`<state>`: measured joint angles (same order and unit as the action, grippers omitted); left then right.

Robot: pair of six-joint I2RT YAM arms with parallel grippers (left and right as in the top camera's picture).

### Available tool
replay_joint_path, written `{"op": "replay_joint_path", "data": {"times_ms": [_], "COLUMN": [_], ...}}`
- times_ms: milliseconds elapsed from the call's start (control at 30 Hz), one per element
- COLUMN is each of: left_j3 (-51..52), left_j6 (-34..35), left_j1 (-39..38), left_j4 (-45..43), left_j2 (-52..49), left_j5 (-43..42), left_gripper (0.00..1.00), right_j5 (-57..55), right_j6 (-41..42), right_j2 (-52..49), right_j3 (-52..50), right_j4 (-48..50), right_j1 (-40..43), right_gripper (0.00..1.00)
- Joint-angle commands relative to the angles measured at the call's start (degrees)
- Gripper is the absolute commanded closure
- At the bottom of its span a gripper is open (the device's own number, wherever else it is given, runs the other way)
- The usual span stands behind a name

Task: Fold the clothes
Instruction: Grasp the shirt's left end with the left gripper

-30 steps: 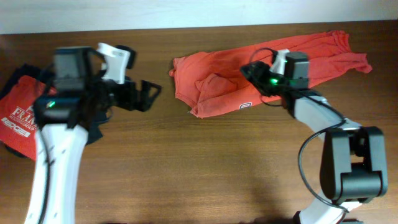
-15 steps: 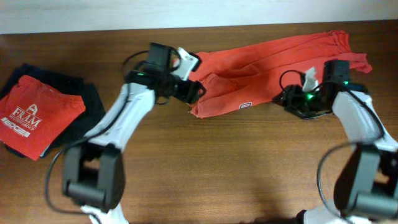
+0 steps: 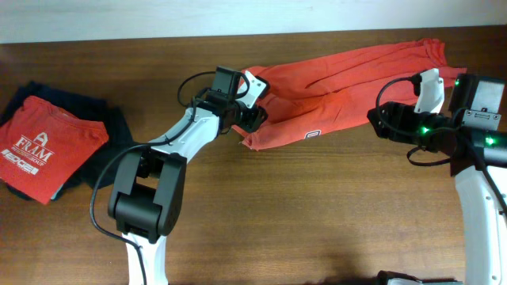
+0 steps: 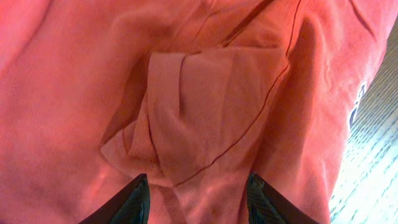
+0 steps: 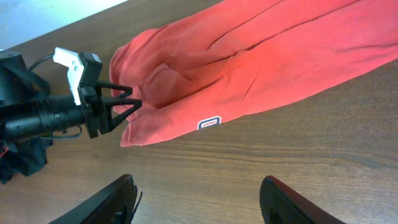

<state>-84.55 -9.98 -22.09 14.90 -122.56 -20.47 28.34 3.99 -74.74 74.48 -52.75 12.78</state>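
Note:
The orange-red T-shirt (image 3: 348, 75) lies crumpled in a long strip across the back of the table, with a small emblem (image 3: 311, 134) near its front hem. My left gripper (image 3: 254, 117) is open right over the shirt's left end. In the left wrist view its fingers (image 4: 198, 202) straddle the cloth just below a folded-over sleeve (image 4: 205, 118). My right gripper (image 3: 379, 123) is open and empty, held above the table in front of the shirt's right half. In the right wrist view (image 5: 199, 199) it hangs over bare wood, with the shirt (image 5: 249, 68) and the left gripper (image 5: 124, 106) beyond it.
A folded red shirt with a white "FRAM" logo (image 3: 47, 146) lies on a dark navy garment (image 3: 111, 127) at the far left. A pale wall (image 3: 158, 16) runs along the table's back edge. Bare wood table (image 3: 301, 214) lies in front of the shirt.
My left arm has swung right from near the folded pile to the shirt's left end. My right gripper has pulled back off the shirt's middle towards the right.

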Motion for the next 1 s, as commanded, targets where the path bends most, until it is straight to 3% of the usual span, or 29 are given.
{"op": "replay_joint_path", "data": {"times_ms": [0,200,233,733,967], "left_j3": [-0.61,-0.94,-1.16,-7.02,-6.99], "left_j6": [0.17,1.60,1.77,3.32,4.57], "left_j1": [-1.70,-2.16,-2.16,-2.38,-8.76], "left_j4": [-0.76,-1.40,-1.31,11.19,27.96], "left_j2": [-3.41,-4.07,-4.04,6.80,7.61], "left_j5": [0.37,0.37,0.35,4.83,4.68], "left_gripper": [0.50,0.77,0.98,1.00,1.00], "right_j5": [-0.57,-0.57,-0.57,-1.25,-3.58], "right_j6": [-0.74,-0.76,-0.76,-0.79,-0.76], "right_j2": [0.50,0.50,0.50,0.50,0.44], "right_j3": [0.85,0.85,0.85,0.85,0.85], "right_j4": [-0.35,-1.07,-1.07,-1.33,-1.31], "right_j1": [0.00,0.00,0.00,0.00,0.00], "right_gripper": [0.32,0.32,0.32,0.31,0.31]}}
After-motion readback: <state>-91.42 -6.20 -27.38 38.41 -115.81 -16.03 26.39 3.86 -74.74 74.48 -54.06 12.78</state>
